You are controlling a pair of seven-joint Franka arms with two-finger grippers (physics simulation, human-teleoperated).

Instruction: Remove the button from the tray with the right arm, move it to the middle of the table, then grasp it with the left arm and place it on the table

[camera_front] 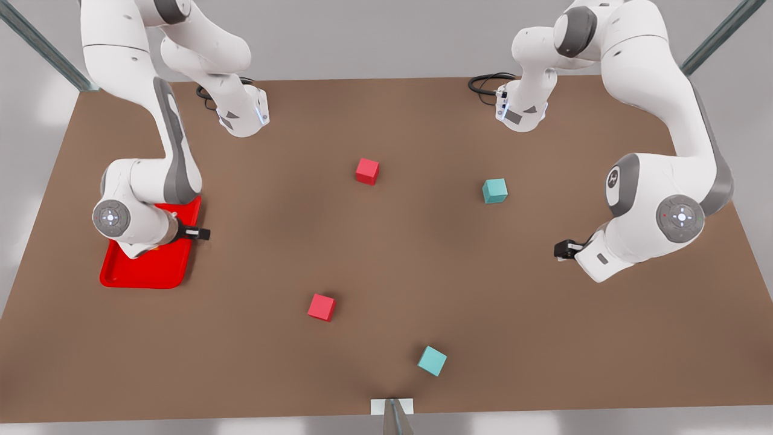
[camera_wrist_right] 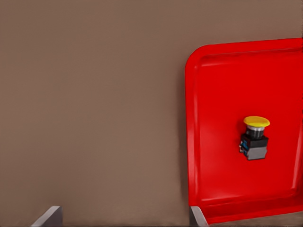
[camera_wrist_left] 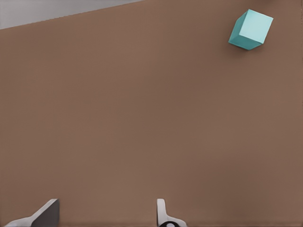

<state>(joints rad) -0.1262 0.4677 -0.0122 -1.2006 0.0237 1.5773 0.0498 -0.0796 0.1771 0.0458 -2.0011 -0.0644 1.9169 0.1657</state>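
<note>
Front view: the right gripper (camera_front: 202,233) hangs open over the red tray (camera_front: 145,272) at the table's (camera_front: 386,254) left; the button (camera_wrist_right: 254,139) lies inside. Opposite, the left gripper (camera_front: 563,249) hovers open over bare tabletop. Two red cubes (camera_front: 367,171) and two teal cubes (camera_front: 494,191) lie between, well apart.

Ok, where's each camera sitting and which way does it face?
Front view: overhead, looking down on the table, left arm, right arm and four cubes.
Left wrist view: on the left arm, facing down at table and a teal cube; left claw open.
Right wrist view: on the right arm, facing down at the button in the tray; right claw open.
Front and right wrist views share the tray.
</note>
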